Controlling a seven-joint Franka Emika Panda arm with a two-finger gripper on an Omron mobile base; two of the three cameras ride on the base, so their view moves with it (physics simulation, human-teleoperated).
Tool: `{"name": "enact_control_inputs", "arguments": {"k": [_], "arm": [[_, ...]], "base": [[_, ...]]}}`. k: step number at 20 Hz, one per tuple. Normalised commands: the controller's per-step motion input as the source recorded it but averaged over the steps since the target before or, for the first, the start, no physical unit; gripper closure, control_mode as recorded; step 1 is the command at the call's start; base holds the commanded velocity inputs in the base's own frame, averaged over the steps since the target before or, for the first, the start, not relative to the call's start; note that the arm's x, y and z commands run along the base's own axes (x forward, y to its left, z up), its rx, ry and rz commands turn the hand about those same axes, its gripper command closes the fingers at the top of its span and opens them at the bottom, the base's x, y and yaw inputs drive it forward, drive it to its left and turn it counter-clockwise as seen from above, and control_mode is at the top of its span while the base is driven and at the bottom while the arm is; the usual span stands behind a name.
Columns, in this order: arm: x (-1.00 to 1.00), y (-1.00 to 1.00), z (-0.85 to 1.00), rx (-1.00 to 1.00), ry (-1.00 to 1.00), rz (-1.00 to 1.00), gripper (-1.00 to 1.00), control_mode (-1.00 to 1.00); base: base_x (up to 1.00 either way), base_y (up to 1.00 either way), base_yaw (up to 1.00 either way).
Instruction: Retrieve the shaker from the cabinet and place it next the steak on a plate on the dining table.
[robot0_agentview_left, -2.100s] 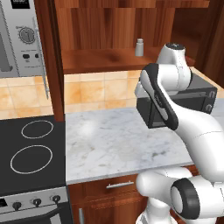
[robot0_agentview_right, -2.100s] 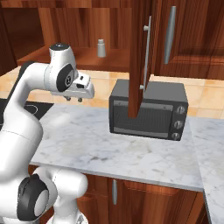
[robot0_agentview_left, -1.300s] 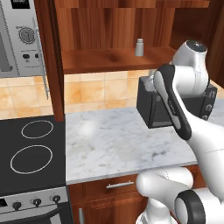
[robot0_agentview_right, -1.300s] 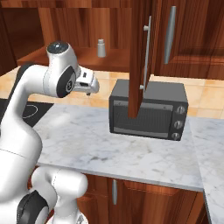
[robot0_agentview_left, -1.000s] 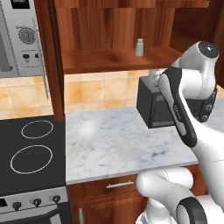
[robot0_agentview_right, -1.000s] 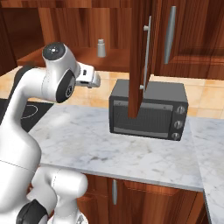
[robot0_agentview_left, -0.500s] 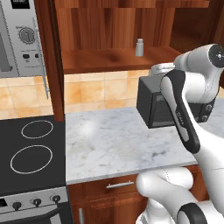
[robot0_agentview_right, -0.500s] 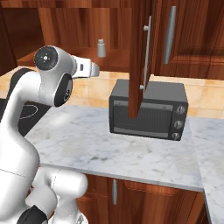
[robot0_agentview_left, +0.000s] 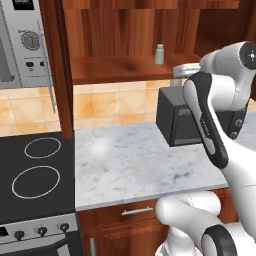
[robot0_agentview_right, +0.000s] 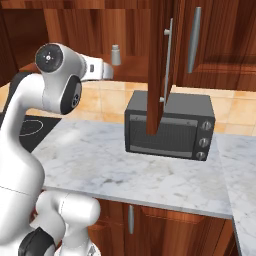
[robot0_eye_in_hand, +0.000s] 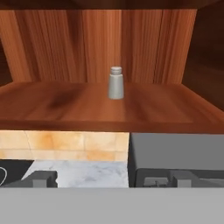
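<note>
From my hand view: shaker (robot0_eye_in_hand: 115, 83) upright at 12 o'clock, well beyond my gripper (robot0_eye_in_hand: 103, 180), fingers parted, empty.

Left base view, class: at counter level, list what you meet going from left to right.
Stove top → marble counter → dark toaster oven → white robot arm.

Count on inspection: one shaker (robot0_eye_in_hand: 115, 82) on the shelf of one open cabinet (robot0_eye_in_hand: 100, 107); one dark toaster oven (robot0_agentview_right: 170, 125) with three knobs; one marble counter (robot0_agentview_left: 145, 165); one stovetop (robot0_agentview_left: 35, 175) showing two ring burners; one microwave (robot0_agentview_left: 22, 45)
</note>
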Motion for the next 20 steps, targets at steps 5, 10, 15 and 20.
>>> {"name": "enact_control_inputs", "arguments": {"k": [5, 10, 15, 20], "arm": [[0.07, 0.0, 0.08, 0.0, 0.07, -0.01, -1.0, -1.0], [0.14, 0.0, 0.07, 0.0, 0.04, 0.0, -1.0, -1.0], [0.19, 0.0, 0.01, 0.0, 0.0, 0.0, -1.0, -1.0], [0.32, 0.0, 0.0, 0.0, 0.0, 0.0, -1.0, -1.0]], "base": [[0.0, 0.0, 0.0], [0.0, 0.0, 0.0], [0.0, 0.0, 0.0], [0.0, 0.0, 0.0]]}}
